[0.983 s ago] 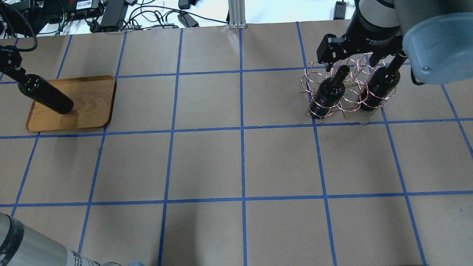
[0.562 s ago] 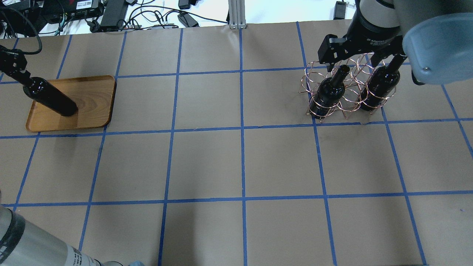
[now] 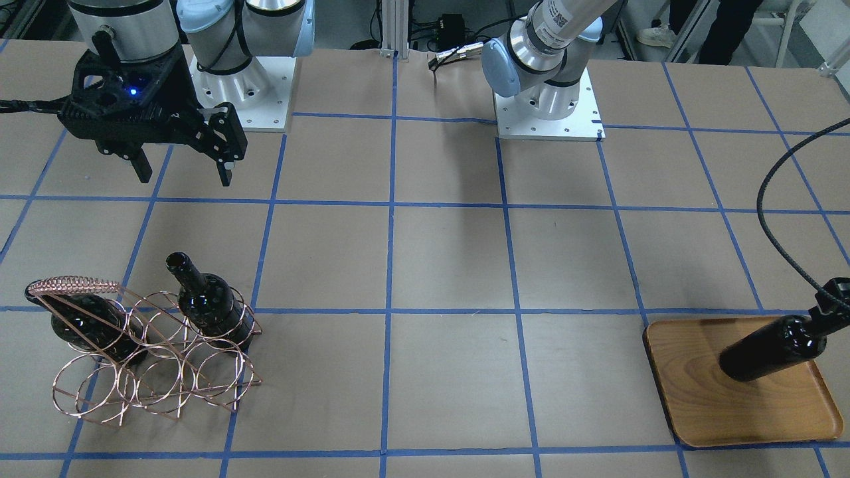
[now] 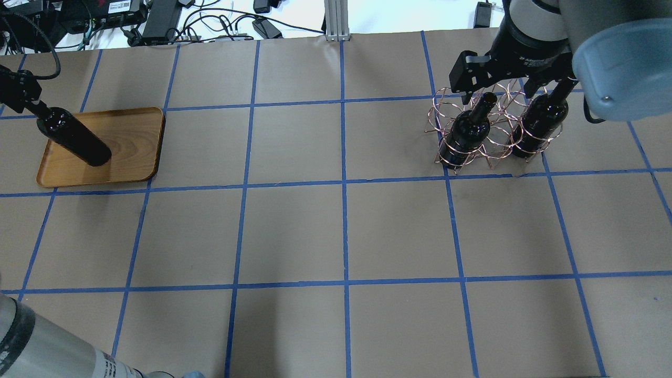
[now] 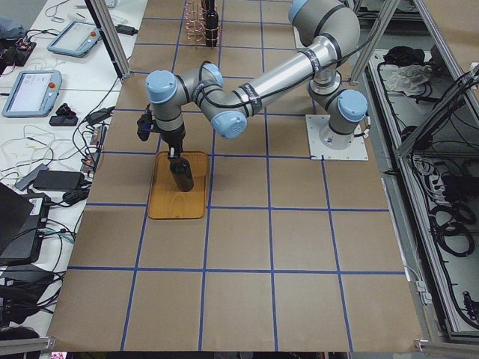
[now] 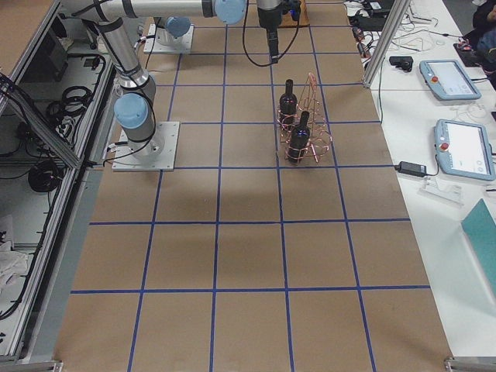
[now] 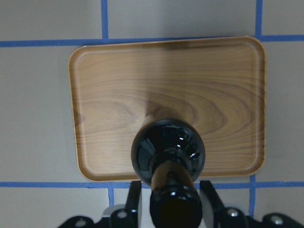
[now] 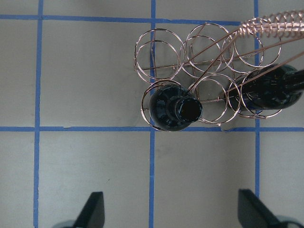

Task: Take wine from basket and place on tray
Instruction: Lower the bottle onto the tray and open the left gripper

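A black wine bottle [image 4: 73, 137] is upright over the wooden tray [image 4: 136, 131], and my left gripper [image 4: 23, 94] is opening around its neck. In the left wrist view the bottle [image 7: 168, 152] stands over the tray [image 7: 109, 85] near its closer edge; I cannot tell whether its base touches the wood. The copper wire basket [image 4: 493, 142] holds two more black bottles [image 4: 470, 131] [image 4: 541, 123]. My right gripper [image 3: 182, 176] hangs open and empty above the table on the robot's side of the basket [image 3: 153, 378].
Brown paper with a blue tape grid covers the table. Cables and power bricks [image 4: 157, 21] lie beyond the far edge. An aluminium post [image 4: 336, 21] stands at the far middle. A black cable [image 3: 783, 206] loops above the tray's side.
My left gripper has carried the bottle a little to the right and down over the tray. The right gripper has hardly moved.
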### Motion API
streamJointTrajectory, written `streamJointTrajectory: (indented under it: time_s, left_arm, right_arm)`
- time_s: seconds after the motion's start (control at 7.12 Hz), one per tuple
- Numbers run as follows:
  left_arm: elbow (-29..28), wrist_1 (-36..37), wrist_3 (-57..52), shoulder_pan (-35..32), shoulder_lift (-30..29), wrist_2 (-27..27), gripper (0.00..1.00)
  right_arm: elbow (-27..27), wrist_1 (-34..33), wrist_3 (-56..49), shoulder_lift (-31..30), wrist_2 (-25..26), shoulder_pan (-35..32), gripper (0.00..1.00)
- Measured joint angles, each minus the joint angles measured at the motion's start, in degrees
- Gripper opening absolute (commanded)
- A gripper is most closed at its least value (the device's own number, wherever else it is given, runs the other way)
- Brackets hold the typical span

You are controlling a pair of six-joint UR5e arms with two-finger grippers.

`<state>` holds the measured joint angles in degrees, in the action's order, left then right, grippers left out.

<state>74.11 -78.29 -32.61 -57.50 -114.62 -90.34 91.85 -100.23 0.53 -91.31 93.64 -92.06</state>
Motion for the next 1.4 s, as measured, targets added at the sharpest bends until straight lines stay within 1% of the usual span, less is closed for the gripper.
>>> streamJointTrajectory:
  time_s: [0.14,0.28,0.56,0.7,0.84,1.12,1.26,1.4]
  left_arm:
    - [-0.10,-1.18,0.06,-0.09,1.54,-0.24,0.87]
    - [-0.35,-4.24,0.24,-0.25,4.12,-0.45,0.87]
    - [-0.37,-13.08,3.37,-2.17,10.66,-0.54,0.89]
    - [-0.16,-16.48,7.75,-5.27,13.49,-0.56,0.94]
    - [0.38,-18.41,12.68,-10.20,16.04,-0.61,1.00]
    - [4.10,-19.33,24.74,-22.35,20.54,-1.87,1.00]
    - [6.58,-19.14,30.20,-27.33,22.27,-3.09,1.00]
    - [8.34,-19.05,33.63,-30.55,23.54,-3.76,1.00]
  right_arm:
    - [0.00,-0.11,0.00,0.04,-0.11,0.01,1.00]
    - [0.04,-0.07,0.00,0.06,-0.13,0.01,1.00]
    - [0.23,0.10,-0.06,0.19,0.14,-0.04,1.00]
    - [0.29,0.14,-0.10,0.25,0.35,-0.05,1.00]
    - [0.32,0.16,-0.15,0.30,0.46,-0.05,1.00]
    - [0.37,0.30,-0.12,0.46,0.44,-0.05,1.00]
    - [0.40,0.42,-0.10,0.51,0.47,-0.05,1.00]
    - [0.42,0.46,-0.08,0.56,0.38,-0.05,1.00]
